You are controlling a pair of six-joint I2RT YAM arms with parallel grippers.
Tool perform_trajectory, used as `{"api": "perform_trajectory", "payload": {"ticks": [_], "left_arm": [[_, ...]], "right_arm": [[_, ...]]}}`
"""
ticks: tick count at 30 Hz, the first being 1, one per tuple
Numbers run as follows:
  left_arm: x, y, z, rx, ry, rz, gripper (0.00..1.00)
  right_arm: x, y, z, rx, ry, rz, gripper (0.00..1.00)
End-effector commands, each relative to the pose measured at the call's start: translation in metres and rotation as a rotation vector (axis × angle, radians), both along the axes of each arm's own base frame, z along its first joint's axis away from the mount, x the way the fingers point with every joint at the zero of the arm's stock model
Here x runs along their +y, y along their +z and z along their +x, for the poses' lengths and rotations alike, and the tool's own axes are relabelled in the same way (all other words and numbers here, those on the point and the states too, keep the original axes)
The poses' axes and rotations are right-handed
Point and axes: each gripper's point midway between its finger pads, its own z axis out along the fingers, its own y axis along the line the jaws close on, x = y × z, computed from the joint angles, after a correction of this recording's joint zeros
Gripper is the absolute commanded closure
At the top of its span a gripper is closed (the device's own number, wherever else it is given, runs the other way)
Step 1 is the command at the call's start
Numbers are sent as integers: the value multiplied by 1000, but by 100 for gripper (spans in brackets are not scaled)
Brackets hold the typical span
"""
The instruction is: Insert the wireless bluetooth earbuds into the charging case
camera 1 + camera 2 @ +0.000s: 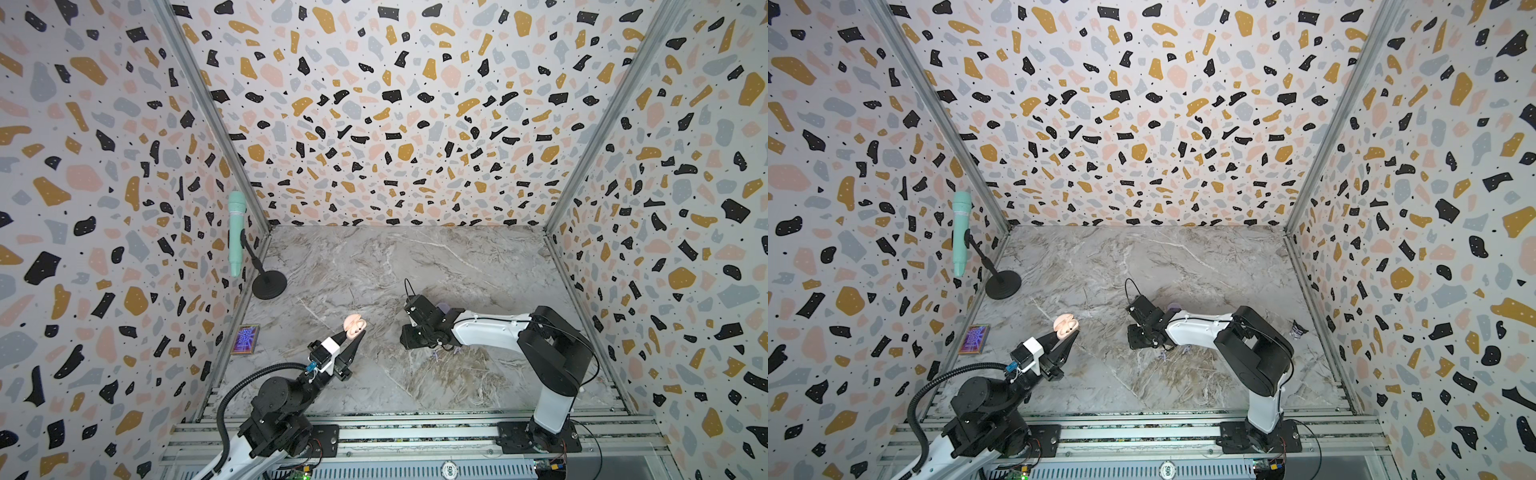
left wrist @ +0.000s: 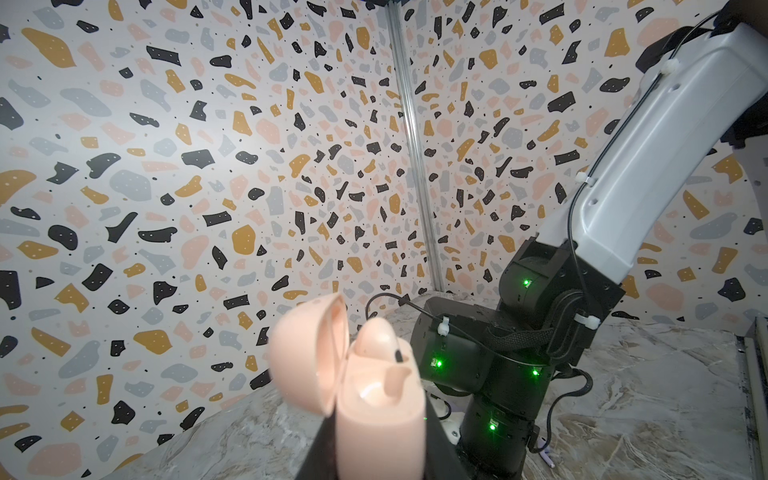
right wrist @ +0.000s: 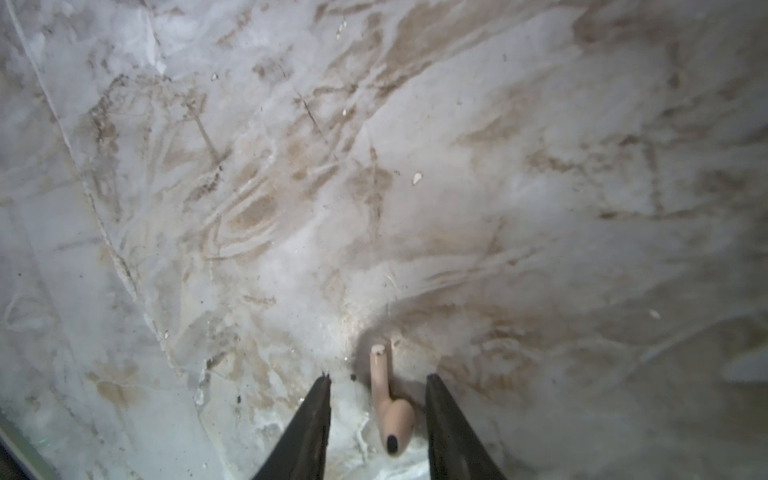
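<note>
My left gripper (image 1: 352, 337) is shut on a pale pink charging case (image 1: 354, 326) and holds it above the table, lid open. In the left wrist view the case (image 2: 380, 419) holds one pink earbud (image 2: 374, 336), with an empty socket beside it. My right gripper (image 3: 379, 376) points down at the table, open. A second pink earbud (image 3: 392, 419) lies flat between its fingers (image 3: 442, 403) and touches neither. Two lavender earbuds (image 1: 435, 355) (image 1: 457, 350) lie on the marble beside the right wrist. A lavender case (image 1: 444, 308) peeks out behind that wrist.
A teal microphone (image 1: 237, 232) leans on a black stand (image 1: 269, 284) in the back left corner. A small framed card (image 1: 245, 339) lies by the left wall. A dark wrapper (image 1: 1298, 329) sits at the right wall. Aluminium rails (image 1: 415, 436) run along the front.
</note>
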Motion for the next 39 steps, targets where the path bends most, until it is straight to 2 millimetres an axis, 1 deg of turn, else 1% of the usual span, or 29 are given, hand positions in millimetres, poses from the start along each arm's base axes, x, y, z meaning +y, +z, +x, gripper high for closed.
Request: {"api": "perform_trajectory", "payload": {"ticks": [1, 8, 13, 15, 17, 19, 22, 24, 27, 34, 39], "left_arm": [[2, 7, -2, -32, 0, -20, 100], [2, 6, -2, -31, 1, -20, 100], [2, 6, -1, -29, 5, -19, 100], [2, 5, -1, -27, 5, -17, 100], [2, 5, -1, -27, 4, -18, 100], [2, 5, -1, -29, 5, -18, 100], [2, 6, -2, -33, 4, -20, 100], [2, 6, -2, -32, 2, -19, 100], [2, 6, -2, -32, 2, -19, 100], [2, 5, -2, -29, 3, -16, 100], [2, 5, -2, -31, 3, -15, 100]], "right_arm": [[-3, 6, -16, 30, -7, 14, 61], [12, 14, -35, 30, 20, 55, 62], [28, 18, -40, 34, 59, 97, 62], [31, 26, -41, 18, 79, 112, 62], [29, 35, -38, -14, 89, 104, 63], [19, 46, -29, -78, 79, 65, 63], [6, 52, -19, -117, 78, 18, 62], [-1, 50, -12, -109, 71, 0, 62], [-5, 47, -6, -98, 74, 11, 62], [0, 36, 1, -77, 74, -7, 62], [3, 25, -1, -49, 77, -8, 62]]}}
